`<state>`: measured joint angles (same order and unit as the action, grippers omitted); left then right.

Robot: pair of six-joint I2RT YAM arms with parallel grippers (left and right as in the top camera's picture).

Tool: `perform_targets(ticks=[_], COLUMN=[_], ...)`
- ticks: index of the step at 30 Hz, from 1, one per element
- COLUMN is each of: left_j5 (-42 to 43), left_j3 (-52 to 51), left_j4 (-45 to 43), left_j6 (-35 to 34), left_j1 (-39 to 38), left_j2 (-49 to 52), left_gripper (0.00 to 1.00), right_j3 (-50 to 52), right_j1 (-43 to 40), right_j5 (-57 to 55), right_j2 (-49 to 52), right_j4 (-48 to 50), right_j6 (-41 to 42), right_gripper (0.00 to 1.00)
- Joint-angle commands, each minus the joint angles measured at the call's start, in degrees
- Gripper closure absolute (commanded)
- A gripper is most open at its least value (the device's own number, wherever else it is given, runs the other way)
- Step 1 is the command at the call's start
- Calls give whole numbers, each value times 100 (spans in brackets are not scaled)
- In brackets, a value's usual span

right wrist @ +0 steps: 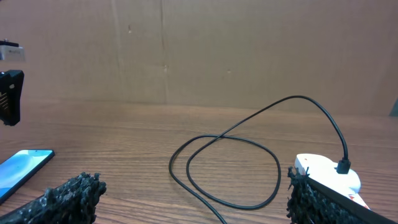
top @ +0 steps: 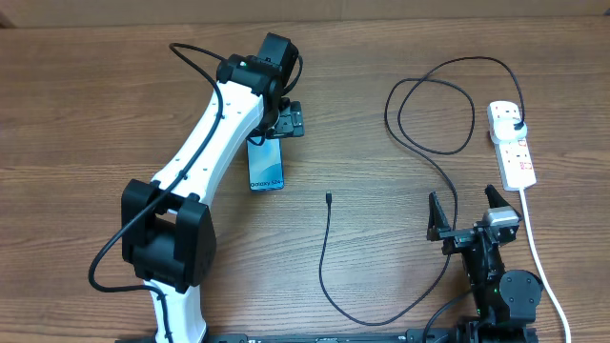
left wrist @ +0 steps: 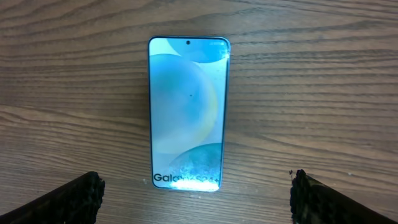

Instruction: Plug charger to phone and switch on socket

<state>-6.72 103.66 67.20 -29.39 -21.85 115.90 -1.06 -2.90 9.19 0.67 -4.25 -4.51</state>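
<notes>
The phone (top: 268, 170) lies flat on the wooden table, teal screen up, "Galaxy S24+" text at its near end. In the left wrist view the phone (left wrist: 188, 112) lies just ahead of my open, empty left gripper (left wrist: 196, 196). From overhead my left gripper (top: 286, 122) hovers over the phone's far end. The charger cable (top: 322, 257) lies loose with its connector tip (top: 327, 197) right of the phone, and its black plug (top: 516, 127) sits in the white socket strip (top: 515, 157). My right gripper (top: 467, 214) is open and empty, left of the strip.
The cable loops on the table (right wrist: 230, 168) ahead of my right gripper (right wrist: 196, 199). The socket (right wrist: 326, 174) lies at its right, the phone (right wrist: 22, 168) far left. The thick white cord (top: 543, 267) runs towards the front edge. A cardboard wall (right wrist: 199, 50) stands at the back.
</notes>
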Motion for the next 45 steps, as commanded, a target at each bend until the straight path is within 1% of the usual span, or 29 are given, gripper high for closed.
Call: perform_targets(ticks=[1,4,7,9,16,23,32,36,41,45], left_j5=[-111,-4,428,553,525,527,531,654,831,802], left_j3=[20,7,-11,-13,-129,-820,-1401,-1735,-1934,-1934], left_j4=[-9,-13,-68,-76,-157,-640,-1060,-1456,-1858,-1943], left_j6=[111,122,472,564,564,566,564,564,688,717], left_j1=[131,258,367,393,382,385,378,378,378,378], left_j2=[111,111,111,111,111,111,111,111,111,111], left_gripper=[1,1,0,0,0,0,0,0,0,0], right_j3=[61,61,61,61,61,61,61,61,61,61], right_j1=[33,33,33,33,33,33,33,33,33,33], right_j5=[31,28,31,31,28,31,31,31,28,31], right_j2=[-50,-50,-50,-50,-50,-50,-50,-50,-50,-50], right_j4=[28,28,28,28,28,28,28,28,28,28], right_j6=[15,15,15,15,15,15,15,15,15,15], right_gripper=[0,0,0,0,0,0,0,0,0,0])
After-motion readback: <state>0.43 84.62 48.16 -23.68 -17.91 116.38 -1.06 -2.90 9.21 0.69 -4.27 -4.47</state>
